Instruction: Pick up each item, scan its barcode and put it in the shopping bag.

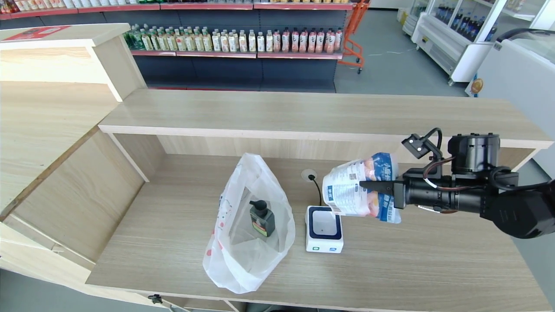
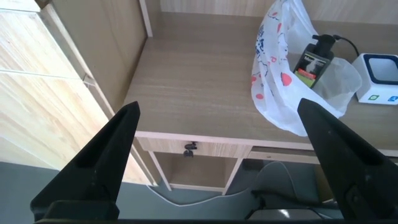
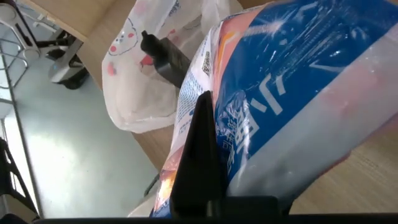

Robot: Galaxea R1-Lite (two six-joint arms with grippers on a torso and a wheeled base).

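Note:
My right gripper is shut on a blue-and-white snack packet, held in the air just above and right of the white barcode scanner on the counter. In the right wrist view the packet bulges around one black finger. The translucent white shopping bag stands open left of the scanner, with a dark pump bottle inside. My left gripper hangs open off the counter's front-left corner, with the bag and bottle beyond it.
A raised wooden ledge runs along the back of the counter, and a side wall closes its left. The scanner's cable goes to a hole in the counter. Store shelves and freezers stand behind.

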